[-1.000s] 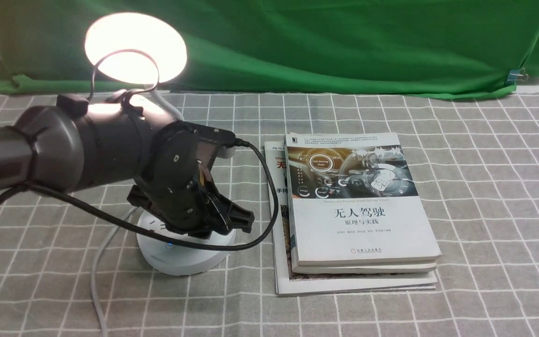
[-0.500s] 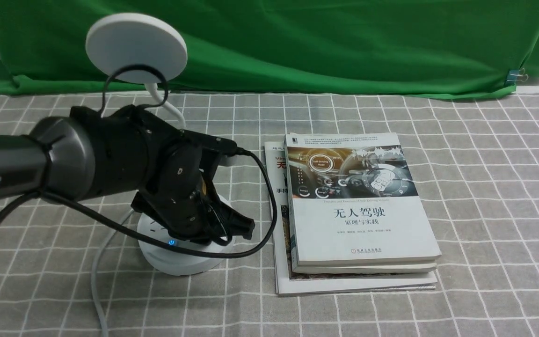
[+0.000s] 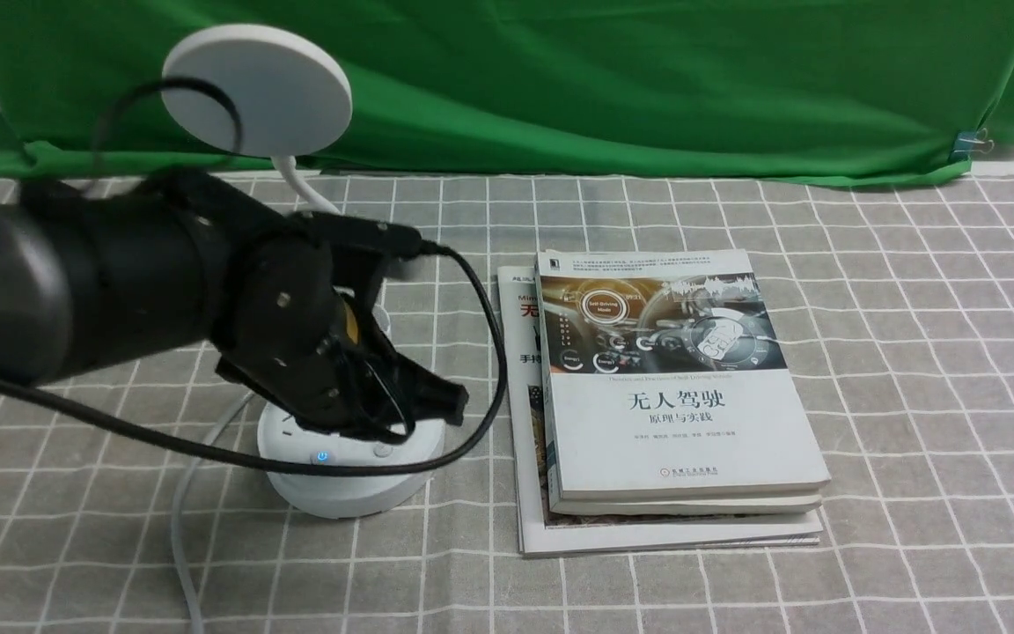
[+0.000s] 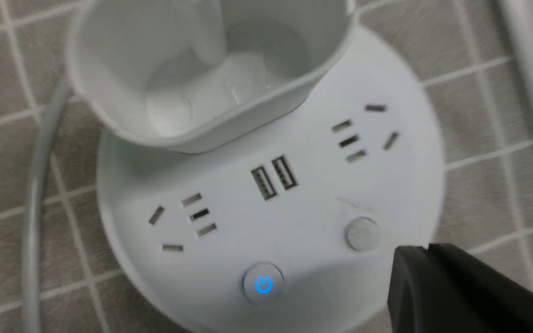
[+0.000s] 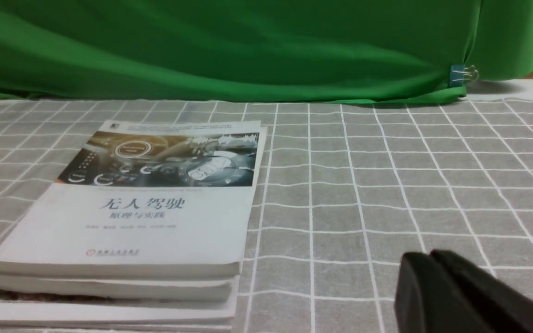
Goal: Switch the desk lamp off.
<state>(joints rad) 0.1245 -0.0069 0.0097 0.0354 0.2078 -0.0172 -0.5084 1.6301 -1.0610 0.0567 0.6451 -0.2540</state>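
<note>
Our left gripper (image 3: 447,402) hides part of the lamp (image 3: 278,88) base, just left of the books (image 3: 683,423). Its jaws look closed. Our right gripper (image 5: 428,260) is cut off and looks closed too. The lamp is dark. The top cover says "无人驾驶".

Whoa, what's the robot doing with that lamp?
The robot's left gripper, jaws shut, hangs just above the desk lamp, over its round base, with the tip next to the plain grey button. The lamp's disc head is dark, though the power button glows blue. The right gripper, also shut, is over the checked cloth, away from the lamp. A stack of books lies beside the base.
</note>
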